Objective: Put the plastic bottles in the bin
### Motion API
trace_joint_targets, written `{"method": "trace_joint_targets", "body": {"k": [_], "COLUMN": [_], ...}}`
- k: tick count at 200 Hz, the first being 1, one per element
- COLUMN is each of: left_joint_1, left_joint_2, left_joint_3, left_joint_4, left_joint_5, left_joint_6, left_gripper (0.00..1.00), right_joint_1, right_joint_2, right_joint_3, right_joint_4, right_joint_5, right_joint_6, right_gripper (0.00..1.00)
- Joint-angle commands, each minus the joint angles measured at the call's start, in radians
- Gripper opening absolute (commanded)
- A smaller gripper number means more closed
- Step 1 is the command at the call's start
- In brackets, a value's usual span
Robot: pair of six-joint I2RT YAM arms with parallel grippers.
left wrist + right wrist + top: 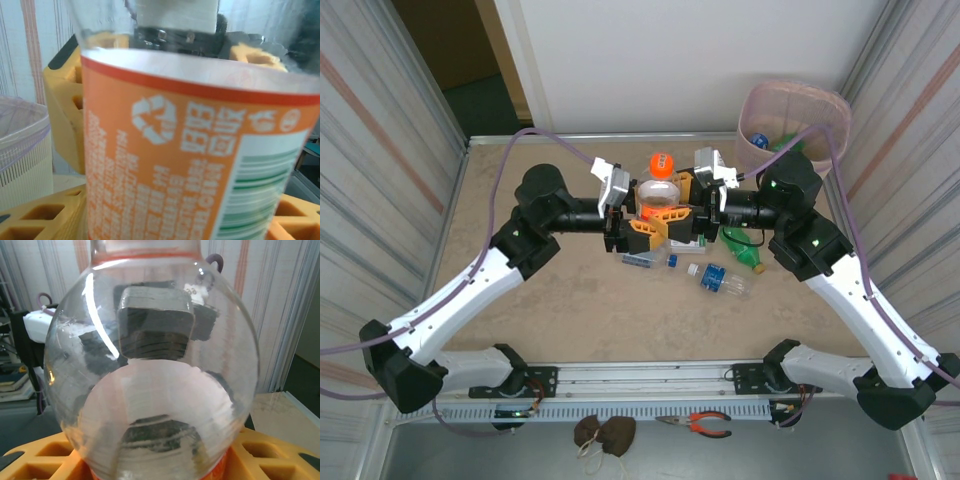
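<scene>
- The orange-labelled bottle is upright over the middle of the table, between both sets of jaws.
- Left jaws grip its label band from the left.
- Right jaws flank it from the right, half-narrowed; whether they press it I cannot tell.
- The bin stands at the far right corner.

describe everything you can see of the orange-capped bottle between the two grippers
The orange-capped bottle is small and made of clear plastic, with a rounded shoulder, an orange cap and an orange label carrying white print, a recycling mark and a green barcode. It looks empty. It sits roughly upright, cap up, over the middle of the table, gripped by the left gripper. The right gripper brackets it from the other side, contact unclear.
</scene>
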Motion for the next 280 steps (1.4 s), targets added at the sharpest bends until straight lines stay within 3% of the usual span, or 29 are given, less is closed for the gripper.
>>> {"method": "trace_joint_targets", "body": {"k": [1, 31, 82, 124, 200, 238, 280], "left_joint_1": [-0.006, -0.001, 0.01, 0.013, 0.014, 0.016, 0.017], "left_joint_2": [-0.05, -0.096, -0.169, -0.214, -0.233, -0.233, -0.225], "left_joint_3": [0.001, -0.041, -0.1, -0.134, -0.148, -0.159, -0.169], "left_joint_4": [-0.001, -0.01, -0.046, -0.067, -0.097, -0.098, -0.094], "left_joint_5": [-0.078, -0.182, -0.281, -0.316, -0.318, -0.319, -0.316], "left_joint_6": [0.047, 0.071, 0.085, 0.093, 0.105, 0.106, 0.1], "left_gripper": [0.68, 0.77, 0.82, 0.83, 0.83, 0.83, 0.82], "right_joint_1": [0.008, 0.002, -0.059, -0.211, -0.662, -0.775, -0.814], "right_joint_2": [0.005, 0.018, 0.06, 0.119, 0.244, 0.378, 0.563], "right_joint_3": [0.043, 0.066, 0.186, 0.319, 0.406, 0.515, 0.714], "right_joint_4": [0.022, -0.001, -0.099, -0.215, -0.347, -0.533, -0.76], "right_joint_5": [0.041, 0.1, 0.242, 0.371, 0.536, 0.625, 0.731], "right_joint_6": [0.01, -0.003, -0.003, 0.016, 0.184, 0.187, 0.163], "right_gripper": [0.5, 0.47, 0.47, 0.46, 0.42, 0.44, 0.47]}}
